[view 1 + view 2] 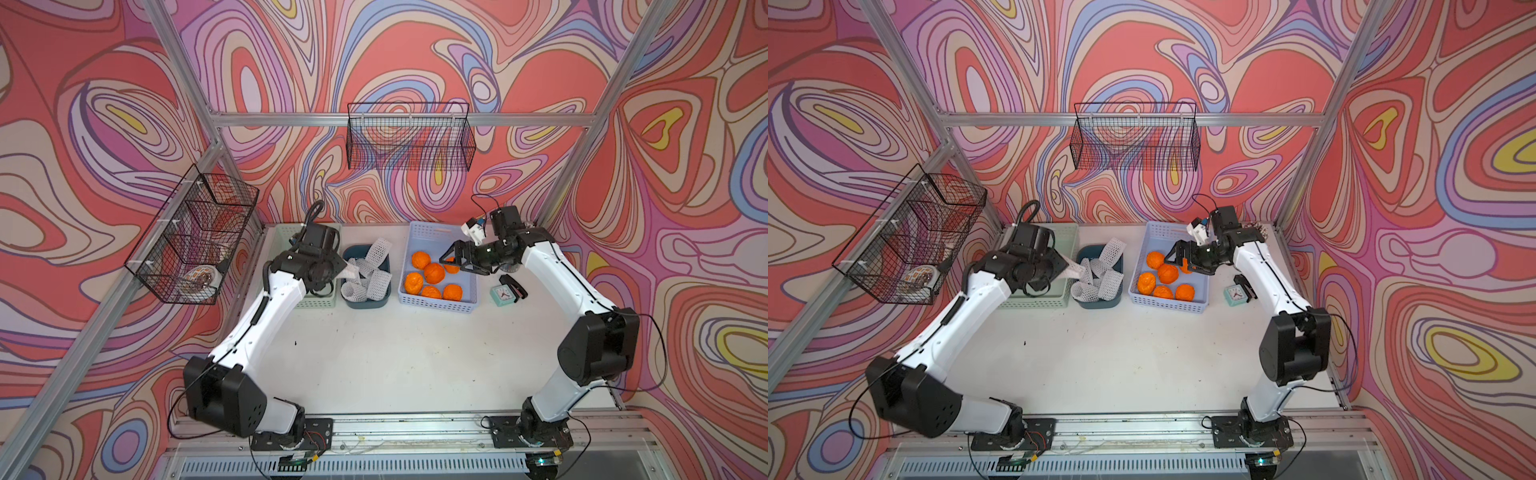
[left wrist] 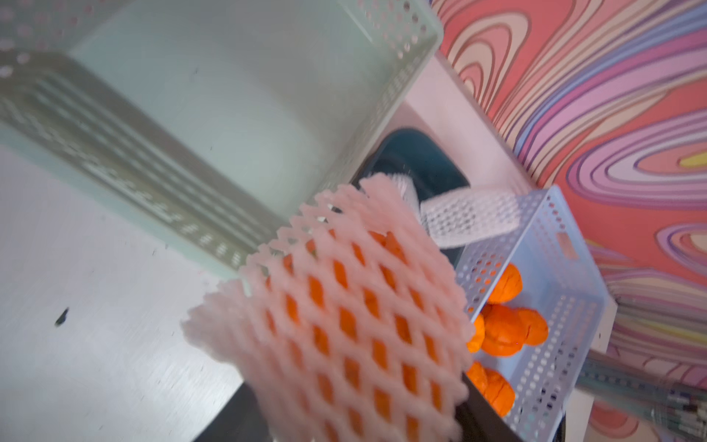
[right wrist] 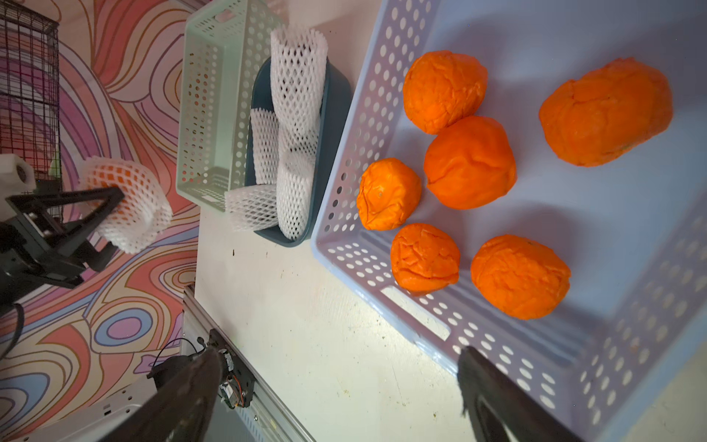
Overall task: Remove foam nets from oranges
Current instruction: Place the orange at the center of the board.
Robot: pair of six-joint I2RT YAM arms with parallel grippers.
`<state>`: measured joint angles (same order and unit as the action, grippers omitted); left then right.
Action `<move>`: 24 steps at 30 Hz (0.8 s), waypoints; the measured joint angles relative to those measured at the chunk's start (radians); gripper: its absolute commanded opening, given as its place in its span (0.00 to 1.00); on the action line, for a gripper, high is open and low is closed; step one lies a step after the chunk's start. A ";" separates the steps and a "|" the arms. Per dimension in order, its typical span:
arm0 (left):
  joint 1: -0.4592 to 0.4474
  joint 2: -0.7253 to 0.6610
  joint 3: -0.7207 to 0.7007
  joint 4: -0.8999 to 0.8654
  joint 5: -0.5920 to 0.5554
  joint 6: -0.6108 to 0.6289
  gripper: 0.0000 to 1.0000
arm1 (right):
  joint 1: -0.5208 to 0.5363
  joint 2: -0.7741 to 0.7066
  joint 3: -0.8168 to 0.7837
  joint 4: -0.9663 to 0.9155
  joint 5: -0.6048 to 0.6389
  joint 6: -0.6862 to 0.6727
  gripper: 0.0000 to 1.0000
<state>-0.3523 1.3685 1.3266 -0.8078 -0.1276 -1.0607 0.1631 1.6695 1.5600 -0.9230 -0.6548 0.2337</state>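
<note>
white tabletop: left end effector pinches a netted orange; right end effector spread wide.

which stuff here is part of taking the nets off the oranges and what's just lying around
Job: netted orange in the left gripper; six bare oranges in the lilac basket; empty foam nets in the dark blue tub; green basket; open right gripper.
Lying about: teal alarm clock; black object beside it; two wire baskets on the walls.
</note>
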 measured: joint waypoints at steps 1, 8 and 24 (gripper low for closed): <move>-0.042 -0.035 -0.029 -0.021 -0.008 -0.025 0.59 | 0.000 -0.019 -0.019 0.003 -0.005 -0.002 0.98; -0.379 -0.185 -0.264 -0.097 -0.058 -0.306 0.59 | 0.000 -0.094 -0.131 0.020 -0.038 -0.006 0.98; -0.565 0.140 -0.420 0.136 0.003 -0.616 0.79 | 0.008 -0.127 -0.154 0.006 -0.047 0.000 0.98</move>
<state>-0.9176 1.5082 0.9070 -0.6720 -0.1246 -1.6768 0.1711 1.5425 1.4055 -0.9169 -0.7021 0.2333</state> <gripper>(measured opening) 0.723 0.983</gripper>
